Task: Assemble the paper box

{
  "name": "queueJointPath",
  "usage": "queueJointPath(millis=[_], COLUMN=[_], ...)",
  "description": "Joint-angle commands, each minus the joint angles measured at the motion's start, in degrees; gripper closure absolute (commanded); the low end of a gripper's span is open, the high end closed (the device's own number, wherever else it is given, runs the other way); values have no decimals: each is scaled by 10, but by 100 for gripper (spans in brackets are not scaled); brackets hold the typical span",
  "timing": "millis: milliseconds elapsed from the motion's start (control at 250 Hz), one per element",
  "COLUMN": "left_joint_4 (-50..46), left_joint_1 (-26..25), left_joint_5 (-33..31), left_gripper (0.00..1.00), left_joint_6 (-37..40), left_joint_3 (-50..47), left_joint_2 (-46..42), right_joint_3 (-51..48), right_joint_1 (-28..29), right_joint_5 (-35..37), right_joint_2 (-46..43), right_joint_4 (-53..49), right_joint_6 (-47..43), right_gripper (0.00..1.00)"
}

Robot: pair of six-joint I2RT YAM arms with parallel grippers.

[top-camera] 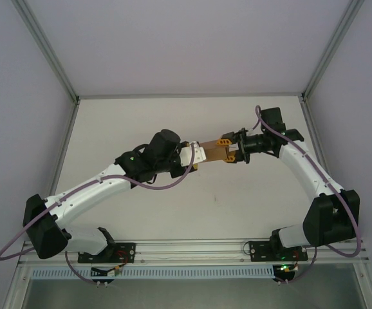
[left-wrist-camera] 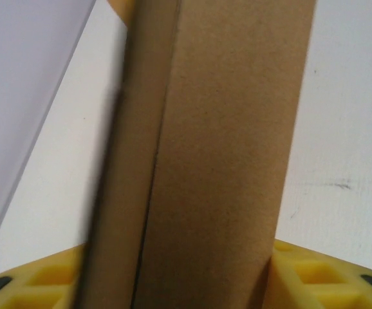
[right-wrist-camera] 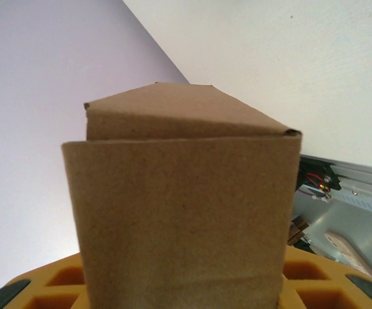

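The paper box (top-camera: 213,150) is a small folded piece of plain brown cardboard, held above the middle of the table between both arms. My left gripper (top-camera: 197,158) holds its left end. In the left wrist view the cardboard (left-wrist-camera: 218,161) spans the gap between the yellow fingers (left-wrist-camera: 315,277), a fold seam running down it. My right gripper (top-camera: 228,149) holds the right end. In the right wrist view a flat brown panel (right-wrist-camera: 179,206) stands between the yellow fingers (right-wrist-camera: 315,277), with a folded flap rising behind its top edge.
The white table (top-camera: 173,116) lies under the box. Grey walls with aluminium posts (top-camera: 44,45) close in the left, right and back. A metal rail (top-camera: 192,248) with both arm bases runs along the near edge.
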Motion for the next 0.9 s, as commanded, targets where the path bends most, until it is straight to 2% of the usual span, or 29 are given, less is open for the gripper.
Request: queueJointPath(millis=[0,72,88,116,144,156,208,252,291,335,395,443,519,611,703,763,898], left_joint_4=[30,24,23,18,15,14,3,-23,-59,-99,-136,-165,-219,-246,-291,-304,-325], left_joint_1=[-4,-4,-5,-4,-4,-5,-4,-3,-1,4,17,34,56,71,76,79,82], left_joint_5=[1,10,12,15,16,15,14,22,36,53,80,114,186,220,227,219,224], left_gripper=[53,55,56,57,57,58,60,59,59,59,63,63,62,61,60,60,59], left_joint_6=[2,3,3,2,4,4,1,0,0,1,-8,-8,14,30,49,40,52], left_joint_3=[10,14,16,17,18,18,19,24,32,41,52,61,75,85,113,134,165], left_joint_2=[8,10,11,11,12,12,15,19,26,37,51,62,81,109,156,188,241], right_joint_3=[-13,-16,-17,-17,-16,-16,-7,13,34,49,31,-5,-74,-132,-117,-91,-65], right_joint_1=[3,3,3,3,3,2,0,-6,-12,-14,-12,-13,-13,-13,-13,-11,-5], right_joint_5=[-22,-21,-19,-15,-6,-1,34,96,172,295,436,480,482,405,290,222,228], right_joint_2=[-18,-19,-19,-21,-24,-25,-32,-43,-55,-76,-113,-147,-200,-241,-238,-219,-180], right_joint_4=[19,24,25,26,25,23,5,-39,-71,-92,-52,17,127,200,141,70,-9], right_joint_6=[6,5,3,-2,-10,-15,-59,-125,-200,-271,-351,-430,-524,-638,-753,-824,-884], right_gripper=[50,43,38,26,4,0,0,0,0,0,0,0,0,0,0,5,11])
